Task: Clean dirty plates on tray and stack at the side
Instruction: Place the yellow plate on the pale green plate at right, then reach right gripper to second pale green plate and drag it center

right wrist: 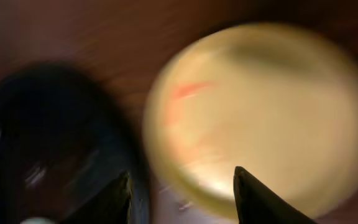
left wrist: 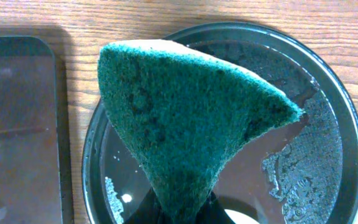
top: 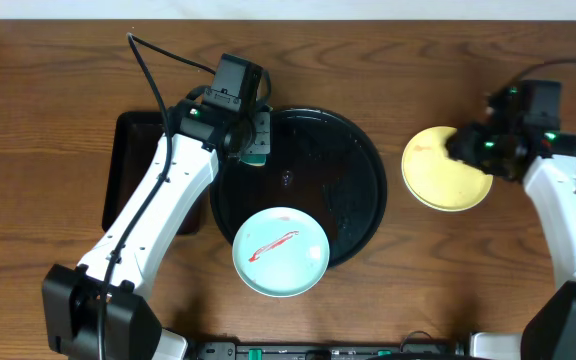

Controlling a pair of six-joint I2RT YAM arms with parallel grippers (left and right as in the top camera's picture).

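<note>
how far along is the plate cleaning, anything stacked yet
Little looks finished. The yellow plate sits off the tray on the table at right, under the open right gripper, but the right wrist view shows a reddish streak on it. In hand: the left gripper holds the green sponge above the tray. Remaining: the blue plate at the tray's front rim carries its red smear, and no stack shows.

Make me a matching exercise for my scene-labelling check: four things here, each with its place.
Things:
1. sponge
2. blue plate
3. yellow plate
4. rectangular tray

Places:
A. right of the round tray, off it
B. overlapping the round tray's near rim
C. held in the left gripper
D. left of the round tray, partly under the left arm

Pairs: 1-C, 2-B, 3-A, 4-D
</note>
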